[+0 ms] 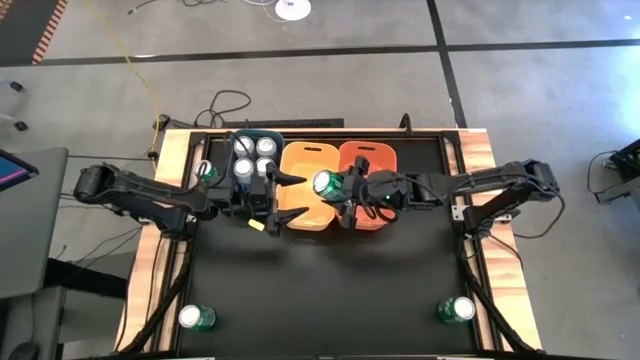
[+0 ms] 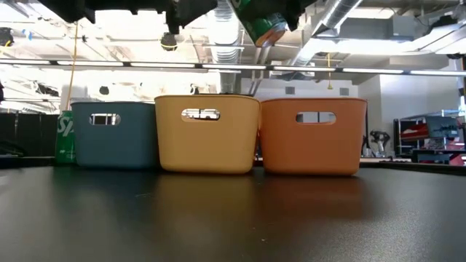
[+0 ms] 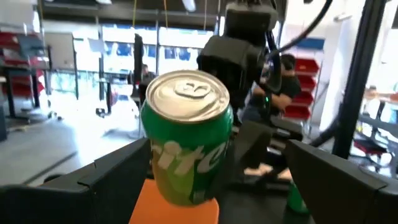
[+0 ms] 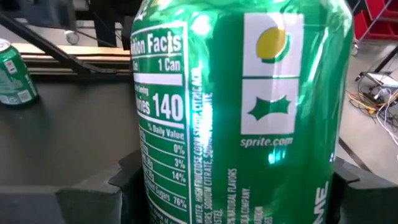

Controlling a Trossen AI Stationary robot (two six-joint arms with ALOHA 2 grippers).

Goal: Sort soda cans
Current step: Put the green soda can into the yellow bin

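A green soda can (image 1: 325, 183) hangs tilted above the yellow bin (image 1: 300, 160), with my right gripper (image 1: 342, 190) shut on it. My left gripper (image 1: 288, 192) faces the can's silver top (image 3: 189, 93) from the table's left. It is open, its fingers (image 3: 112, 177) standing to either side of the can; I cannot tell whether they touch it. Several silver-topped cans (image 1: 254, 157) stand in the blue bin (image 1: 258, 135). Three more green cans stand upright on the table: one (image 1: 205, 172) left of the blue bin, one (image 1: 195, 318) near left, one (image 1: 457, 310) near right. My right gripper pinches the green can's side wall (image 4: 236, 174) between its two fingers (image 4: 121, 186), one on each side. The fingers come from the table's right, nearly level and slanting a little down. The can is lifted clear above the bins (image 2: 263, 25), tilted, its top toward my left gripper.
The blue (image 2: 116, 145), yellow (image 2: 207, 145) and orange (image 2: 313, 145) bins stand side by side at the table's far edge. The dark tabletop (image 1: 320, 290) in front of them is open. A metal frame (image 1: 470, 240) borders the table's sides.
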